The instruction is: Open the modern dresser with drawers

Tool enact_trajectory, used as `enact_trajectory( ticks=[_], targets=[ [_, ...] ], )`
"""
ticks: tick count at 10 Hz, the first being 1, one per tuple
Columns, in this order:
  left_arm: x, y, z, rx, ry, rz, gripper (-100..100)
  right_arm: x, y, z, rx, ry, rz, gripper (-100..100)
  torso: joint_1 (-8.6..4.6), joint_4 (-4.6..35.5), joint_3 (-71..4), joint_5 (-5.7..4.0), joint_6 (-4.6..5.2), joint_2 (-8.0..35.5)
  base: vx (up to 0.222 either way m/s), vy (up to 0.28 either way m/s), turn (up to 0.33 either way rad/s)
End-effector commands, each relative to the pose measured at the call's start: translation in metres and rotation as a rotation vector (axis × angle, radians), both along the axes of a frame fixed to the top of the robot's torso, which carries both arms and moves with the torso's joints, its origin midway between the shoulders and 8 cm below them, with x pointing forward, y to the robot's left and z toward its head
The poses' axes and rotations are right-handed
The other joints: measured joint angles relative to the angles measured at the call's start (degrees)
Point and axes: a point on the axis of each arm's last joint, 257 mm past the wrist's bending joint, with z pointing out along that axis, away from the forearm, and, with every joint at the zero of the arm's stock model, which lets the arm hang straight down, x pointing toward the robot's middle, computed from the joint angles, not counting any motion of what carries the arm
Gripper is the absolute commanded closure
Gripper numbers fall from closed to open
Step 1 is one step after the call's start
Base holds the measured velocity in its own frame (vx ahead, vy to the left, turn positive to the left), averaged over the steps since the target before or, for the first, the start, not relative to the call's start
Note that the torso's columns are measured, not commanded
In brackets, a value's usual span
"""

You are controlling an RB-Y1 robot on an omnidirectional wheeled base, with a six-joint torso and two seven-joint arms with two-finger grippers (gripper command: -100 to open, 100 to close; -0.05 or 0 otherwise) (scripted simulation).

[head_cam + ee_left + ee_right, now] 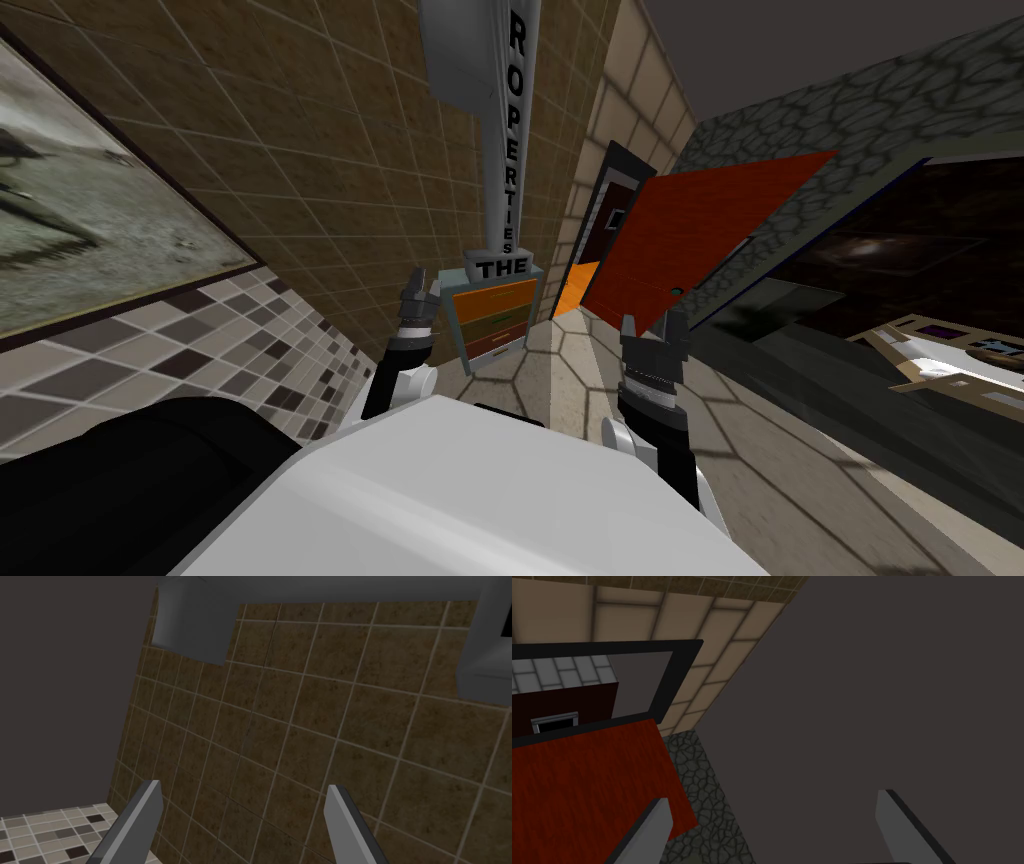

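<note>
Centrally in the head view, a small blue-grey dresser with orange and dark red drawer fronts [493,322] stands against the brown tiled wall [330,170]. Its drawers look shut, and it is apart from both hands. The left hand [424,286], just left of the dresser in the frame, has its fingers [145,816] spread wide and holds nothing. The right hand [654,326], right of centre, is likewise wide open and empty, below a red-brown door [700,230].

The dresser [495,320] is standing ahead against the tiled wall [330,170], with a tall lettered sign [512,130] rising on top of it. Just to its right a doorway [605,215] is showing, its door [710,230] hanging open. A framed picture [90,210] is hanging far left, and a table [940,365] is sitting far right.
</note>
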Motion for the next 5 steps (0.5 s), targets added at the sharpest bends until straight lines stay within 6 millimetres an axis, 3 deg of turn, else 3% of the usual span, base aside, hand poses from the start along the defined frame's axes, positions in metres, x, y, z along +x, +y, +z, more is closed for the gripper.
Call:
enact_trajectory(
  ticks=[1,5],
  targets=[
    [0.0,0.0,0.0,0.0,0.0,0.0,0,0.0,0.0,0.0,0.0,0.0,0.0,0,0.0,2.35,-4.67,0.0,0.0,2.32,0.0,0.0,0.0],
    [-0.0001,0.0,0.0001,0.0,0.0,0.0,0,-0.0001,0.0,0.0001,0.0,0.0,0.0,0,0.0,18.46,-36.92,0.0,0.0,18.45,0.0,0.0,0.0]
  ],
)
